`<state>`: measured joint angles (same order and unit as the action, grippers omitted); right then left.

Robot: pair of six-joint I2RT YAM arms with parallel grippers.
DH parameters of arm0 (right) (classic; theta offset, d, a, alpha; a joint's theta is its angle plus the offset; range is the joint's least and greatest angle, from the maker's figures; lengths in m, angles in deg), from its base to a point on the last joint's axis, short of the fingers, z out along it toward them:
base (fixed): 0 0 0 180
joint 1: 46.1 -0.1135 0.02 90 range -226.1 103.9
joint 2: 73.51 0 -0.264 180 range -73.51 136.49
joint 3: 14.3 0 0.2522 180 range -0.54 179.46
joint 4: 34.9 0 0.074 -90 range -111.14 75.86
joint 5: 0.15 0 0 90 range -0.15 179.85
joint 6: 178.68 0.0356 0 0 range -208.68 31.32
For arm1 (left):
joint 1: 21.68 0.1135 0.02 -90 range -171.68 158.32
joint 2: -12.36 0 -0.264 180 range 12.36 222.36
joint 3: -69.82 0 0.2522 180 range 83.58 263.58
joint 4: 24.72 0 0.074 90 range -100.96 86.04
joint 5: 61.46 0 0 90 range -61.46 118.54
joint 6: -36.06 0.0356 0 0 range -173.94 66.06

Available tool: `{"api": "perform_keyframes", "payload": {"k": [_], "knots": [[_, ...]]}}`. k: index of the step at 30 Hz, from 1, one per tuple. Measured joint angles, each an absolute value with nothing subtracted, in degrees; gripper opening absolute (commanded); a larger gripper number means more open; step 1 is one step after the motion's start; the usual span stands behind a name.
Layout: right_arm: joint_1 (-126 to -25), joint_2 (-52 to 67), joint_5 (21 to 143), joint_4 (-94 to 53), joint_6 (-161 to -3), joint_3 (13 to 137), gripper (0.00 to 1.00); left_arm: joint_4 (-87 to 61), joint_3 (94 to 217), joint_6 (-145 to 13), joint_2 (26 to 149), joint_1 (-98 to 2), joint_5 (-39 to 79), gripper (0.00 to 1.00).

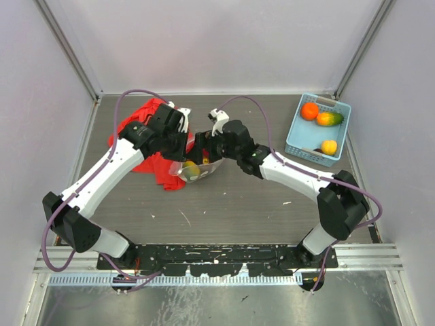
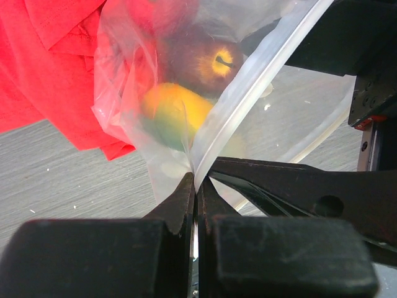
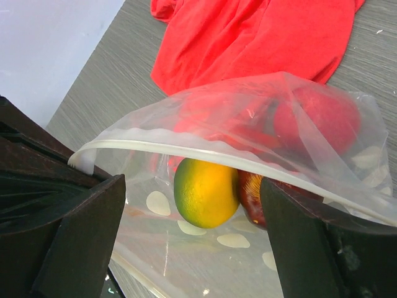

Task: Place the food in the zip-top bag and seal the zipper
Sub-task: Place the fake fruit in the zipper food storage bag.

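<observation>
The clear dotted zip-top bag (image 1: 196,171) lies partly on the table, between my two grippers. Its mouth is open. Inside are a yellow-green fruit (image 3: 205,192), a dark red apple (image 3: 251,200) and a red fruit (image 3: 316,118). My left gripper (image 2: 196,181) is shut on one end of the zipper (image 2: 248,81), and the strip runs up and to the right from it. My right gripper (image 3: 192,242) is open, its fingers (image 3: 80,236) wide apart on either side of the bag mouth, under the upper zipper strip (image 3: 205,152). In the top view the left gripper (image 1: 182,146) and right gripper (image 1: 212,148) are close together.
A red cloth (image 1: 146,136) lies behind and under the bag at the left. A light blue basket (image 1: 299,139) at the back right holds an orange fruit (image 1: 310,111), a green-orange fruit (image 1: 329,119) and a yellow fruit (image 1: 329,147). White walls enclose the table.
</observation>
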<state>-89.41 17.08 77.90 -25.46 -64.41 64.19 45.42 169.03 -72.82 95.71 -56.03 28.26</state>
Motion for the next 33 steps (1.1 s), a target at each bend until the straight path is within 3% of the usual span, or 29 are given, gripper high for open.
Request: {"api": "perform_keyframes", "payload": {"k": [18, 33], "knots": [[-87.25, 7.94, 87.41, -5.48, -72.21, 73.57, 0.91, 45.38, 169.03, -72.88, 95.80, -55.79, 28.24, 0.00], [-63.47, 5.58, 92.18, 11.26, -73.63, 74.82, 0.92, 45.38, 169.03, -72.92, 95.98, -55.77, 28.22, 0.00]]}}
